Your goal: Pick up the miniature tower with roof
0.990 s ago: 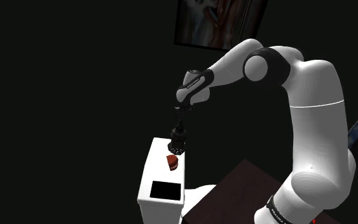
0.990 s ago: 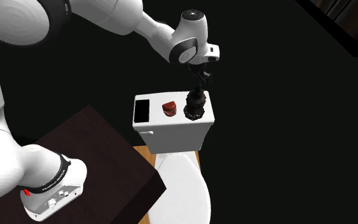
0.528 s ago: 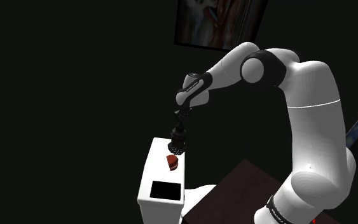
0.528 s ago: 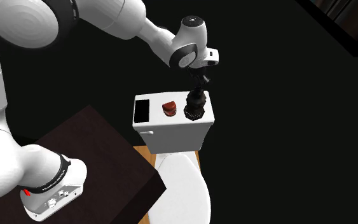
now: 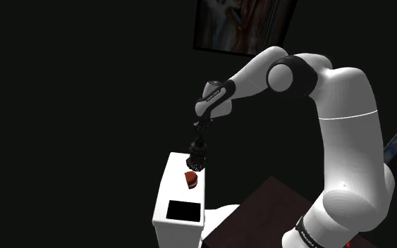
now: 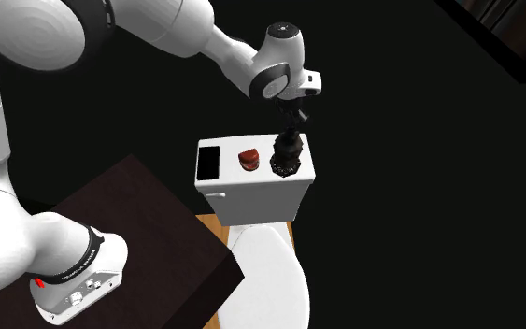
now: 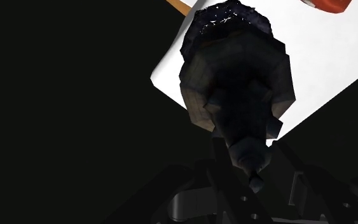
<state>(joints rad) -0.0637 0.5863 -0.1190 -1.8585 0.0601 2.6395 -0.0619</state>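
The miniature tower [image 5: 196, 160] is a dark, knobbly piece with a pointed roof. It stands upright near the far end of a white toilet tank lid [image 5: 172, 189]. My black gripper [image 5: 199, 145] comes straight down onto its top. In the second exterior view the gripper [image 6: 291, 135] sits over the tower [image 6: 287, 157] at the lid's right end. Seen from the wrist, the tower [image 7: 234, 83] rises toward the camera with its spire between the fingers. There the gripper [image 7: 254, 179] is shut on the roof.
A small red object [image 6: 248, 159] lies on the tank lid [image 6: 242, 187] close beside the tower, and a black rectangle [image 6: 208, 162] lies further along. Below are the white toilet seat [image 6: 270, 271] and my dark brown stand [image 6: 139, 234]. A framed picture [image 5: 242, 25] hangs behind.
The fingers have closed around the tower's roof. The wrist shifted a little early on and has held still since. The tower stands where it was.
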